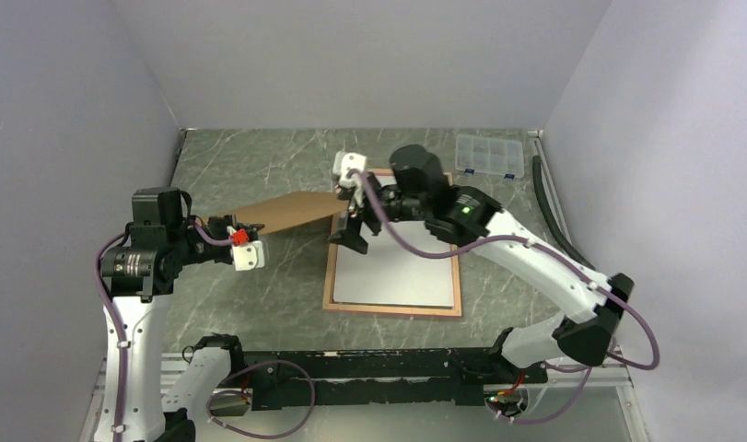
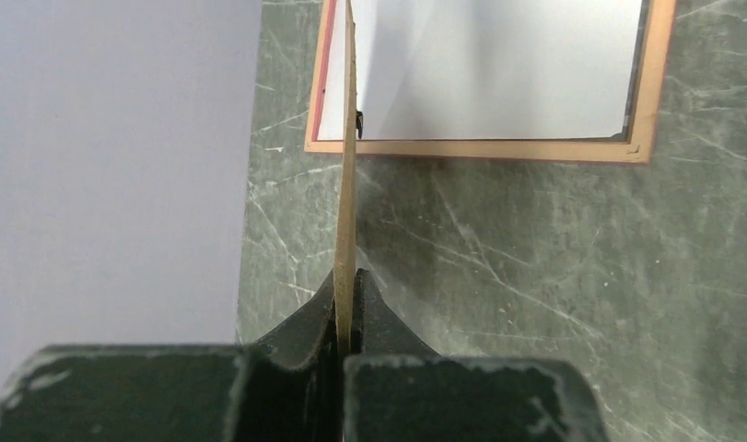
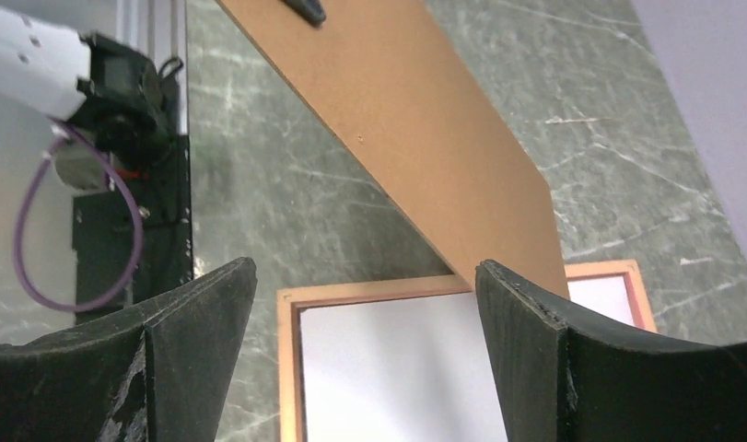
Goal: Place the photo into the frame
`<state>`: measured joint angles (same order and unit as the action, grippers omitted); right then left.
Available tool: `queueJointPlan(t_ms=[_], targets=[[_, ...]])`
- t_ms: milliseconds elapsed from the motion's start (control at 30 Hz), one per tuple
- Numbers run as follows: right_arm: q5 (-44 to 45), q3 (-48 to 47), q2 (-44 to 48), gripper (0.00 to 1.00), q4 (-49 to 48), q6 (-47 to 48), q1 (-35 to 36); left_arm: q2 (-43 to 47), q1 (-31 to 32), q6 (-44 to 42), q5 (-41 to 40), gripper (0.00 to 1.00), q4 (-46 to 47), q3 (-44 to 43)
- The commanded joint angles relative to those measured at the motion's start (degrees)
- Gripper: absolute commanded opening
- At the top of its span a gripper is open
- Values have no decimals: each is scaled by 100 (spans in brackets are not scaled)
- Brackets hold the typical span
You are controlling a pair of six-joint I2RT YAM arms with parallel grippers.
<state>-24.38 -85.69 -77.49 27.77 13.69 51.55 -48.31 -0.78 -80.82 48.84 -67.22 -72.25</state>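
Top external, operator here: I see the frame lying flat on the table, tan side up, a little right of centre. The photo lies inside its border, white back up.

Desk: Where is the backing board?

Operator: The backing board is off the table, in the air left of the frame. My left claw is clamped on its left end. In the left wrist view the two fingers pinch the thin edge between them, and the board runs straight away from the camera until it hangs over the frame's left rail.

Desk: And the right claw?

Operator: My right claw hangs over the frame's far-left corner with its jaws spread wide and nothing pinched between them. In the right wrist view the board slants across above the gap, and its far end sits just beside one finger. I cannot tell whether they touch.

Desk: Is the photo seated square?

Operator: On the sides I can see, the white sheet reaches nearly to the rails, and its near edge runs parallel with the rail. The far end is hidden under my right arm.

Desk: Anything else on the table?

Operator: A clear compartment box beyond the frame's far-right corner.
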Motion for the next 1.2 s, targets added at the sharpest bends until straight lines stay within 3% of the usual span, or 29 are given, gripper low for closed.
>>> queueJointPlan(t_ms=[0,333,633,733,800,833,867,967,1033,1133,1167], targets=[[302,-273,-397,91,198,1100,424,77,-2,-239,509,3,-707,-331],[1058,464,-621,81,-1249,1545,660,128,-6,-336,520,3,-848,-388],[1099,338,-1179,64,-1547,1805,732,53,-2,-459,475,3,-991,-500],[1125,271,-1284,48,-1730,1749,734,43,-4,-422,417,3,-964,-526],[1299,195,-1354,29,-1800,1690,741,59,-4,-340,386,3,-852,-545],[1462,179,-1380,14,-1913,1629,736,82,-6,-231,359,4,-761,-545],[1613,176,-1389,0,-2075,1511,730,117,-4,-15,334,15,-474,-527],[1744,346,-1240,0,-2628,1244,695,249,-9,472,222,37,196,-517],[1821,438,-1135,0,-2955,1171,696,298,-2,948,119,71,685,-521],[1913,128,-1260,0,-2844,1003,681,258,-3,1608,-67,93,1184,-614],[1878,-47,-1324,0,-2734,909,662,216,-3,1910,-170,94,1357,-680]])
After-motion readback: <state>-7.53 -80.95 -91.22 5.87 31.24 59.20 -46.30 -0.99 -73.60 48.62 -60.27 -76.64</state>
